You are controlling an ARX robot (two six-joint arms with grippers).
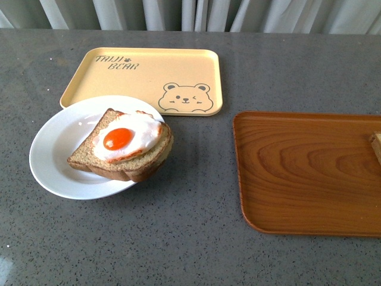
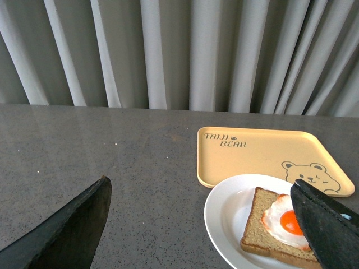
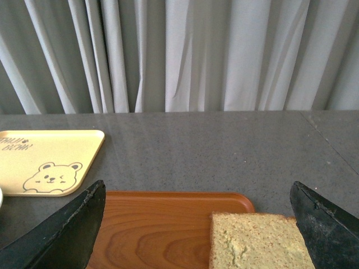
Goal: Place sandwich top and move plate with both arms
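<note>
The round white plate (image 1: 56, 152) sits on the grey table at the left, bearing a brown bread slice with a fried egg (image 1: 122, 143). The plain sandwich top (image 3: 258, 244) lies on the brown wood-grain tray (image 1: 297, 173); in the front view only its corner (image 1: 375, 145) shows at the right edge. Neither arm shows in the front view. My left gripper (image 2: 202, 224) is open, above the table beside the plate (image 2: 224, 216). My right gripper (image 3: 199, 224) is open, over the wooden tray (image 3: 151, 230), with the sandwich top below its fingers, untouched.
A pale yellow tray with a bear drawing (image 1: 146, 80) lies behind the plate, its near edge touching or overlapped by the plate's rim. Grey curtains hang behind the table's far edge. Bare grey tabletop lies between the plate and the wooden tray.
</note>
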